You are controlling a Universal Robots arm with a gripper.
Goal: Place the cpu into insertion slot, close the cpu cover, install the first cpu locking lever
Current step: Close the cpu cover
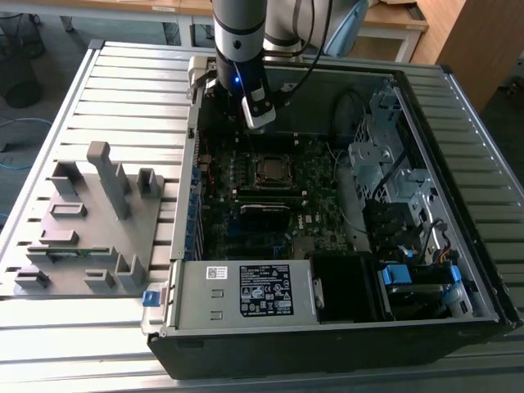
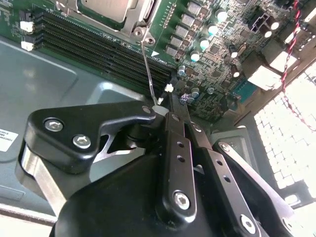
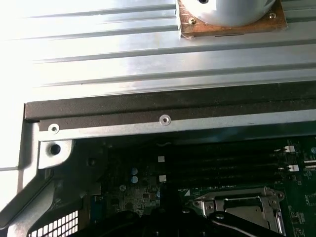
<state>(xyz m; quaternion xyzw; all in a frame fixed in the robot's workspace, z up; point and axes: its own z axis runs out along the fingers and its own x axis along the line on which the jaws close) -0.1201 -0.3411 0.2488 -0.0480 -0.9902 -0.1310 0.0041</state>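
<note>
At the exterior view's left, a grey moulded fixture (image 1: 90, 221) is seen on the slatted metal counter (image 1: 131, 74). To its right an open computer case (image 1: 327, 352) is laid on its side. It holds the motherboard (image 1: 246, 229), a power supply (image 1: 246, 291) along the lower edge and a drive cage (image 1: 385, 155) at the right. In the board's middle the insertion slot (image 1: 260, 169) is seen with the cpu (image 1: 273, 170) seated flat in it, metal top facing up.

In the second wrist view the cpu (image 2: 106, 7) is cut off by the upper edge, and the cpu cover (image 2: 143, 17) lies closed around it. 1 thin locking lever (image 2: 149, 69) is set with its long axis running from the socket's corner at upper centre down to the tip of the hand (image 2: 165, 109) at mid-frame. The hand's fingers are drawn together. Whether the lever's end is pinched or merely touched cannot be told.

In the first wrist view the cover's window at lower right is shadowed and hard to make out.
</note>
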